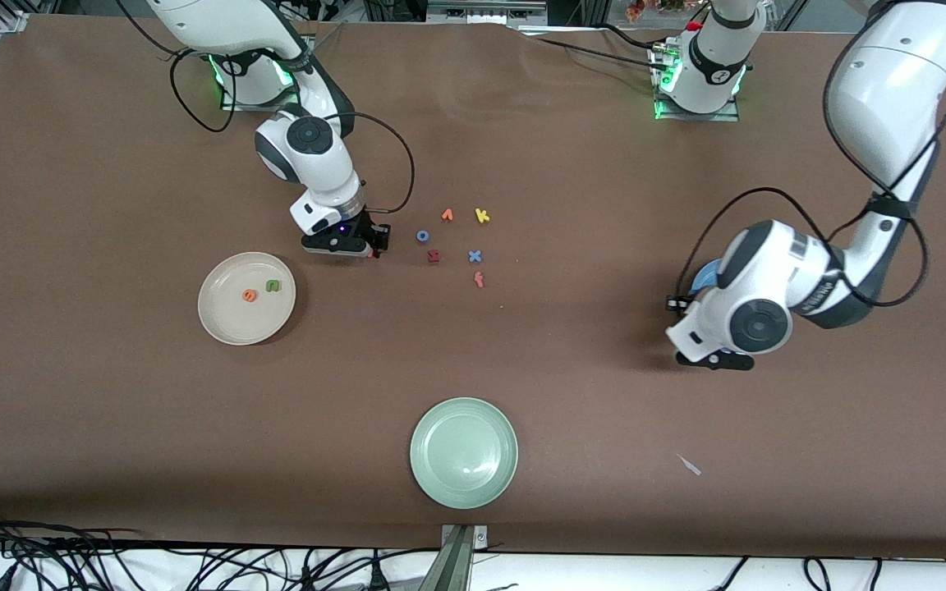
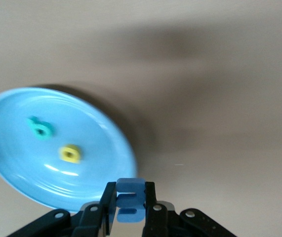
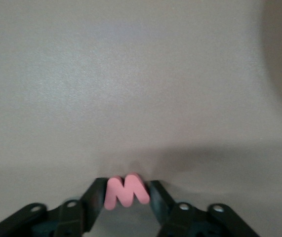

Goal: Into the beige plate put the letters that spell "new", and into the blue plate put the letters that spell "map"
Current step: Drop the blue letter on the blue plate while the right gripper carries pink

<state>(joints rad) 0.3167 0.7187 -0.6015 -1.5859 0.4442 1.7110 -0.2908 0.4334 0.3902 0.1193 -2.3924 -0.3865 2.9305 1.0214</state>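
The beige plate [image 1: 219,315] lies toward the right arm's end, holding the orange e [image 1: 250,295] and the green n [image 1: 273,286]. My right gripper [image 1: 376,245] [image 3: 126,190] is down at the table beside the loose letters, closing on the pinkish-red w [image 3: 126,191]. My left gripper [image 1: 678,305] [image 2: 130,190] hangs over the rim of the blue plate [image 2: 12,163], shut on the blue m [image 2: 130,200]. The teal p [image 2: 39,128] and the yellow a [image 2: 70,153] lie in that plate. In the front view the left arm hides most of the blue plate [image 1: 707,275].
Loose letters lie mid-table: a blue o [image 1: 423,235], an orange v [image 1: 447,215], a yellow k [image 1: 482,216], a dark red z-like letter [image 1: 433,256], a blue x [image 1: 475,256] and a reddish f [image 1: 479,280]. A pale green plate [image 1: 463,451] sits nearest the front camera.
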